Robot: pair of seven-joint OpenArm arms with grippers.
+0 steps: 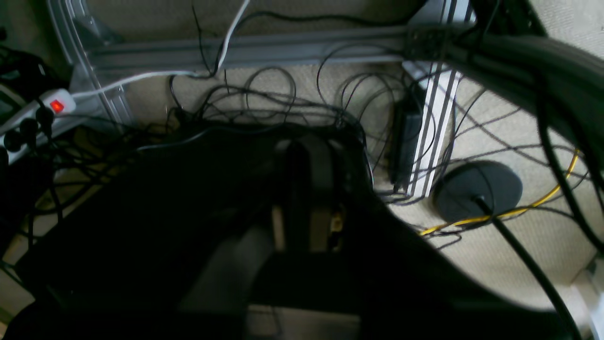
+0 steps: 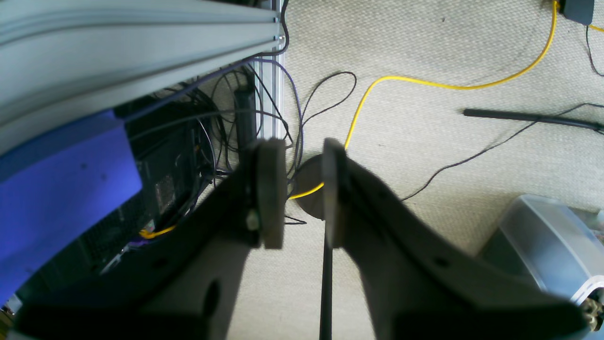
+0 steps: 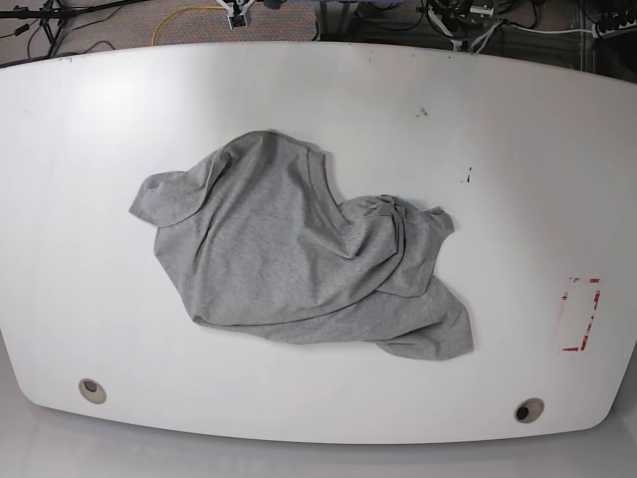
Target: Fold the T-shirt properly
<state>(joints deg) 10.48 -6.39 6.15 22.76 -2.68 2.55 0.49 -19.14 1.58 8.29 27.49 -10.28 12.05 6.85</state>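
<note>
T-shirt (image 3: 299, 264): lying crumpled and unfolded around the middle of the base view, spreading from centre left toward lower right; plain grey side showing, no lettering in sight.
Sleeve: one short sleeve (image 3: 164, 197) is sticking out at the shirt's upper left; the hem is bunching into overlapping folds at lower right.
Tabletop (image 3: 518, 119): white with a curved front edge, filling almost all of the base view; a round hole (image 3: 92, 389) is sitting at lower left and another at lower right.
Red outline (image 3: 580, 315): a rectangular mark lying on the tabletop at the right edge, well apart from the shirt.
Arms: only their ends are showing at the top edge of the base view.
Left end effector (image 1: 306, 198): sitting dark and blurred in the centre of the left wrist view, pointing at the carpeted floor; its fingers are looking pressed together, but the shadow is making it impossible to tell for sure.
Right end effector (image 2: 304, 193): hanging over the carpet in the right wrist view, its two pads standing a narrow gap apart with nothing between them.
Floor clutter: tangled black cables (image 1: 264, 101), a power strip with a red switch (image 1: 55, 106) at upper left, and a yellow cable (image 2: 424, 84) running across the carpet.
</note>
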